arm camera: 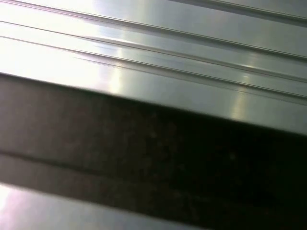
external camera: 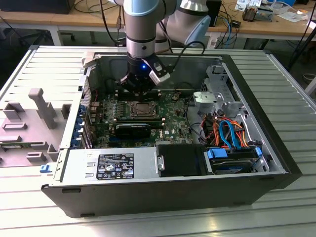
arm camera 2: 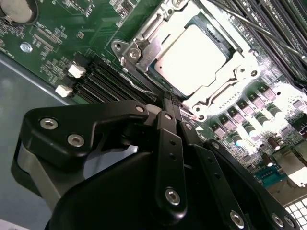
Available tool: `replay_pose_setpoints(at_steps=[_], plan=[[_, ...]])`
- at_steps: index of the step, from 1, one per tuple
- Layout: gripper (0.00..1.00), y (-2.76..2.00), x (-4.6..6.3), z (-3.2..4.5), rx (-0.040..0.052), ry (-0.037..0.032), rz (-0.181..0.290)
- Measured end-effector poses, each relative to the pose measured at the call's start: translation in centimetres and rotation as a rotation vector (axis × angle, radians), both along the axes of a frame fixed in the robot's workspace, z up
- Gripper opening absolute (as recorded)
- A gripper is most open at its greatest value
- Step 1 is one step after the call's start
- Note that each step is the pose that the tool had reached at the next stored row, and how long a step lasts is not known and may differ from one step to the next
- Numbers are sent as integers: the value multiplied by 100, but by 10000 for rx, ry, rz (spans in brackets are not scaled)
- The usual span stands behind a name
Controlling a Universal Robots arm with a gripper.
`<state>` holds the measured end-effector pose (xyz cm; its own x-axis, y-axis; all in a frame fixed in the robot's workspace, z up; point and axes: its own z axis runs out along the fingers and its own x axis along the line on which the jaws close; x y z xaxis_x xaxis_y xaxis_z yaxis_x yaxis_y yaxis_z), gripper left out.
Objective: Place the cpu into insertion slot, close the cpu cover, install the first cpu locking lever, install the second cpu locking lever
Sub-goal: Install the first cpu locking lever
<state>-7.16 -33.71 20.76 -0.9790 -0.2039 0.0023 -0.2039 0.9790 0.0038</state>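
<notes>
1. While the arm [external camera: 143, 29] hangs straight down into the open computer case [external camera: 173, 195], its gripper [external camera: 139, 95] sits just over the far edge of the insertion slot [external camera: 132, 111]. The slot lies in the far half of the green circuit board [external camera: 173, 126], near the case's back wall.
2. From the exterior view, the cpu [external camera: 143, 109] is a small grey square already down in the slot. That view tells me nothing of how the jaws stand.
3. The second wrist view settles that. The gripper's [arm camera 2: 168, 99] black links run together to a point, so the jaws are drawn narrow, tips meeting, right at the slot's rim [arm camera 2: 125, 51]. A thin locking lever [arm camera 2: 139, 82] runs along that edge. Whether the tips pinch it, I cannot tell.
4. That same view shows the cpu [arm camera 2: 192, 52] lying flat and bright in its seat. The cpu cover [arm camera 2: 225, 79] is folded down around it, its window framing the chip's top.
5. The exterior view alone gives the surroundings:
   - A long black card [external camera: 133, 131] lies just on the near side of the slot.
   - A power supply [external camera: 113, 165] fills the case's near corner on the exterior view's left.
   - Blue and orange cables [external camera: 227, 133] crowd the near corner on the exterior view's right.
   - The case rests on a ribbed metal worktop [external camera: 276, 69], with grey blocks [external camera: 42, 106] toward its edge on the exterior view's left.
6. The first wrist view looks along bright ribbed metal [arm camera: 153, 43] crossed by a dark band [arm camera: 153, 158]. Which surface that is, I cannot tell.
</notes>
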Motion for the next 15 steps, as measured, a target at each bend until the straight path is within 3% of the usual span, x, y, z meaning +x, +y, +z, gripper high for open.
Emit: replay_pose_setpoints(at_steps=[15], plan=[[11,0,173,-9,0,13,13]])
